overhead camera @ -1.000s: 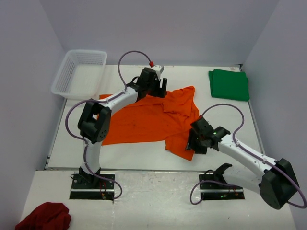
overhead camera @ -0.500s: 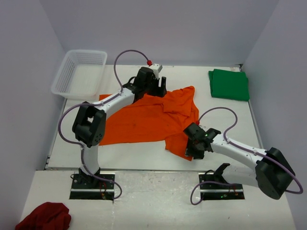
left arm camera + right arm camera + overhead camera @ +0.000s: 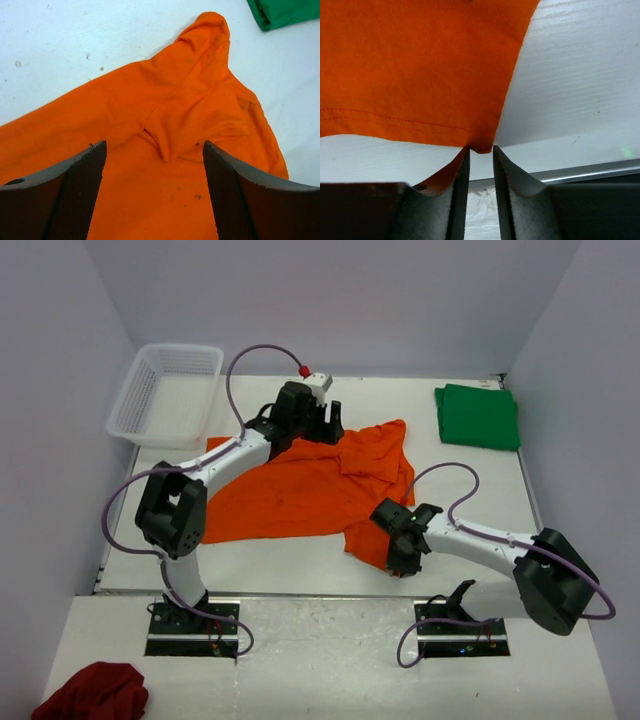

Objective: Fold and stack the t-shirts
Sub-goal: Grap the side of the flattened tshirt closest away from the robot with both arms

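White table (image 3: 290, 568) boxed in by pale lilac walls, with a mesh basket (image 3: 127, 400) at the far left corner and a dark red cloth (image 3: 95, 692) lying off the counter on the near ledge. The orange shirt (image 3: 300, 490) sprawls across the middle of the table. It is rumpled and doubled over along its right side, and one hem corner reaches toward the near edge. The green shirt (image 3: 478, 416) sits folded at the far right corner, well apart. We judge the step in hand to be taking hold of the orange shirt to spread it flat before any fold. The right gripper (image 3: 480, 149) has its jaws almost together, with the hem corner just at their mouth. A slim gap shows, so we cannot tell whether the pads bite. A deeper purchase past the stitched hem looks wise before lifting, or the corner may slip out. The left gripper (image 3: 152, 150) hangs wide open above the bunched fold near the far edge and holds nothing. It should drop onto a single layer, not the doubled flap. The left arm stretches long toward the far edge with its wrist pitched down. The right arm lies low along the near edge, with its elbow at the near right corner.
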Available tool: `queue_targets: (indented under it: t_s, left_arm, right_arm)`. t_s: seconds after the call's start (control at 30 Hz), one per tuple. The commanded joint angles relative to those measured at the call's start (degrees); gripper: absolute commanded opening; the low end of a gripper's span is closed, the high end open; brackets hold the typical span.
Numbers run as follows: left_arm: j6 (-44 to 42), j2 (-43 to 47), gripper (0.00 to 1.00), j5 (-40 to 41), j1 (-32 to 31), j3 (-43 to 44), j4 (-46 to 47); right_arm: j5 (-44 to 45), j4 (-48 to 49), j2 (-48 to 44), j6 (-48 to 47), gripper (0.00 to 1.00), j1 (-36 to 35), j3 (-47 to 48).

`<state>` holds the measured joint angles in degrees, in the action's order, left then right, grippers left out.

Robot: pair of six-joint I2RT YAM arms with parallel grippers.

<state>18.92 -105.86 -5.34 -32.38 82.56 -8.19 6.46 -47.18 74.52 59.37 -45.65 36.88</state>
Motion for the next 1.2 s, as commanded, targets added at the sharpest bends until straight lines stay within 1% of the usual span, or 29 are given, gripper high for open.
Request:
queue_targets:
  t_s: [0.0, 0.1, 0.13, 0.17, 0.27, 0.3, 0.37, 0.4, 0.43, 0.57, 0.67, 0.77, 0.9, 1.03, 1.07, 1.1, 1.13, 1.17]
  left_arm:
    - [0.1, 3.8, 0.78, -0.1, -0.1, -0.8, 2.2]
    - [0.2, 4.8, 0.78, -0.1, 0.0, -1.7, 2.6]
    - [0.2, 5.0, 0.78, 0.0, -0.1, -2.3, 2.7]
    - [0.2, 5.3, 0.78, 0.1, -0.1, -2.7, 2.9]
    - [0.2, 6.4, 0.79, 1.5, 0.0, -3.8, 2.6]
    - [0.2, 6.9, 0.79, 2.2, 0.0, -4.3, 2.4]
    - [0.0, 7.4, 0.79, 2.4, 0.0, -4.6, 2.2]
    - [-0.1, 7.9, 0.79, 2.4, 0.0, -5.0, 2.1]
    - [0.0, 8.2, 0.79, 2.4, -0.1, -5.1, 2.2]
    - [0.2, 9.6, 0.79, 2.1, 0.0, -6.1, 2.6]
    - [1.7, 12.2, 0.78, 3.4, -0.1, -8.2, 3.0]
    - [3.8, 15.6, 0.78, 4.6, -0.2, -12.5, 4.9]
    - [3.7, 18.7, 0.78, 6.6, -1.1, -17.3, 6.5]
    - [3.7, 18.9, 0.77, 6.1, -3.6, -18.3, 7.1]
    - [3.4, 18.5, 0.77, 5.4, -5.1, -18.5, 7.1]
    - [3.2, 18.3, 0.77, 4.0, -6.2, -18.9, 9.6]
    - [3.1, 18.1, 0.77, 3.6, -7.2, -18.9, 9.7]
    - [3.1, 17.5, 0.77, 3.4, -9.3, -19.0, 9.8]
  right_arm:
    - [0.9, -1.2, 0.4, 3.2, 0.25, -1.3, 1.7]
    - [1.1, -1.0, 0.5, 3.7, 0.18, -1.6, 1.6]
    - [1.3, -1.0, 0.5, 3.8, 0.12, -1.7, 1.6]
    - [1.4, -1.0, 0.3, 3.9, 0.09, -1.7, 1.5]
    - [1.9, -0.8, -0.3, 4.2, 0.06, -1.7, 1.2]
    - [2.2, -1.0, -0.4, 4.3, 0.06, -1.7, 1.2]
    - [2.3, -1.2, -0.4, 4.3, 0.12, -1.7, 1.3]
    - [2.4, -1.3, -0.4, 4.3, 0.15, -1.8, 1.4]
    - [2.4, -1.6, -0.5, 4.4, 0.22, -1.8, 1.5]
    - [3.0, -3.2, -0.1, 4.6, 0.30, -1.8, 2.6]
    - [3.3, -4.6, 1.1, 4.0, 0.32, -1.8, 4.2]
    - [2.6, -4.2, 3.0, 3.4, 0.31, -1.8, 6.0]
    - [1.5, -3.2, 5.1, 3.1, 0.29, -1.8, 7.0]
    - [2.4, -3.6, 6.1, 3.6, 0.25, -1.8, 7.5]
    - [5.2, -4.9, 5.1, 5.1, 0.25, -1.8, 7.8]
    - [6.9, -6.3, 4.1, 5.7, 0.27, -1.8, 7.9]
    - [8.4, -8.4, 2.5, 6.3, 0.30, -1.8, 8.0]
    - [10.2, -9.7, -1.1, 7.0, 0.31, -1.8, 8.2]
